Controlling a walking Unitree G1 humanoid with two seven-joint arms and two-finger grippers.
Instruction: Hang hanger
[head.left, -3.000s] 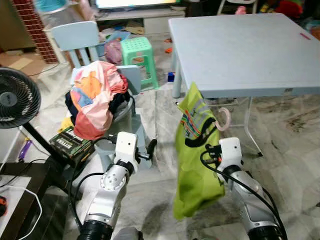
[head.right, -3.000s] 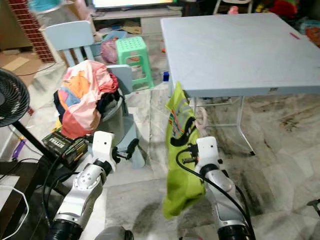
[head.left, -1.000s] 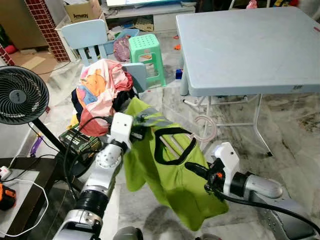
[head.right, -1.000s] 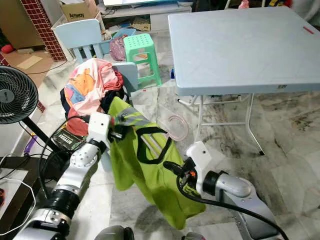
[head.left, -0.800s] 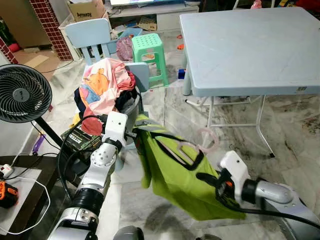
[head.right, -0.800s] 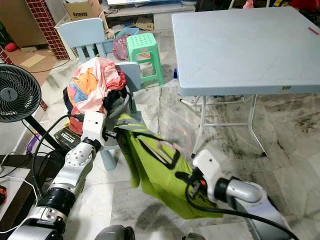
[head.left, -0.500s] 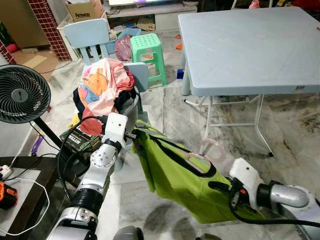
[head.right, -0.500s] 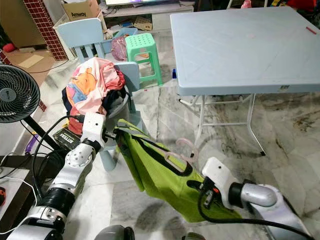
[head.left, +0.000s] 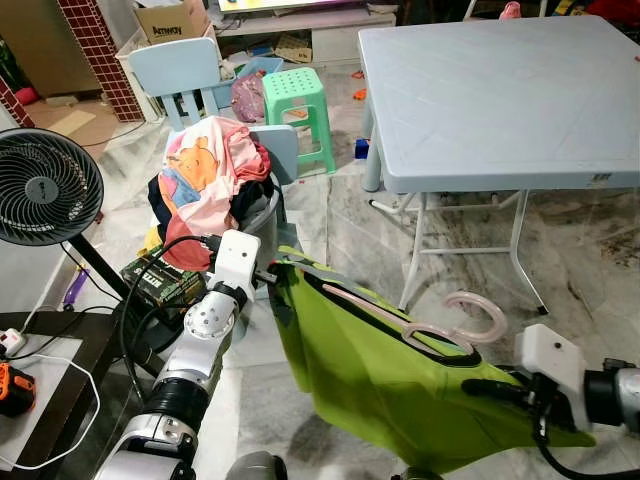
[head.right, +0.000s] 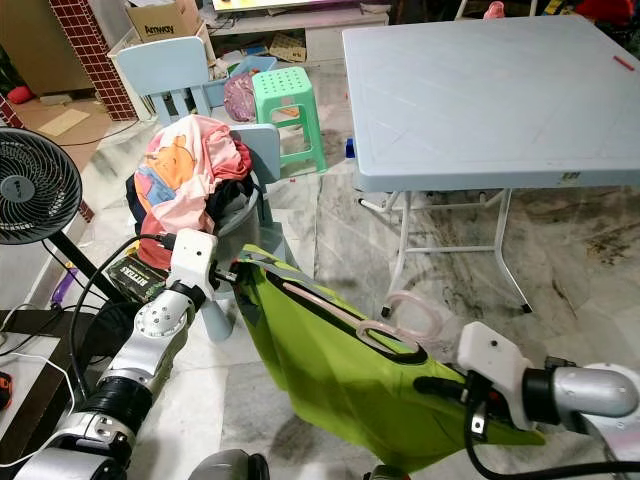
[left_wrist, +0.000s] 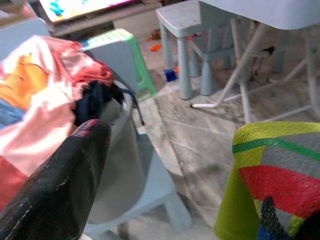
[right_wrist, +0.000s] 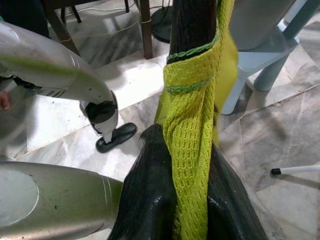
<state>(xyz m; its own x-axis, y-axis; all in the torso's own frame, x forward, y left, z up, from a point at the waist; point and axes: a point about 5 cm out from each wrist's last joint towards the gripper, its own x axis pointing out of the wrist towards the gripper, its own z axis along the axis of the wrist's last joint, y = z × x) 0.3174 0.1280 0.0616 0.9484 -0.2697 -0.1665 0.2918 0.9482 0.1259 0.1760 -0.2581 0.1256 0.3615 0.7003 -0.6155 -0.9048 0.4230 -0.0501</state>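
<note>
A lime green shirt (head.left: 380, 385) is stretched out low over the floor between my two grippers. A pink hanger (head.left: 478, 318) lies only partly inside it, its hook and one arm out at the black-trimmed neck opening. My left gripper (head.left: 272, 272) is at the shirt's left end. In the left wrist view one black finger (left_wrist: 55, 185) stands well apart from the green fabric (left_wrist: 272, 170), which drapes over the other finger. At the shirt's right end, my right gripper (head.left: 490, 387) is shut on it. The right wrist view shows its fingers (right_wrist: 150, 200) pinching the green cloth (right_wrist: 192, 160).
A grey folding table (head.left: 500, 90) stands ahead on the right, its legs just beyond the shirt. On the left is a grey basket (head.left: 255, 215) piled with clothes (head.left: 205, 180). A fan (head.left: 45, 190), a green stool (head.left: 300, 100) and a blue chair (head.left: 175, 65) are further off.
The shirt first hung from the right gripper alone. The left gripper took its other side, and the right gripper has since swung right, pulling the shirt out flat with the hook showing.
</note>
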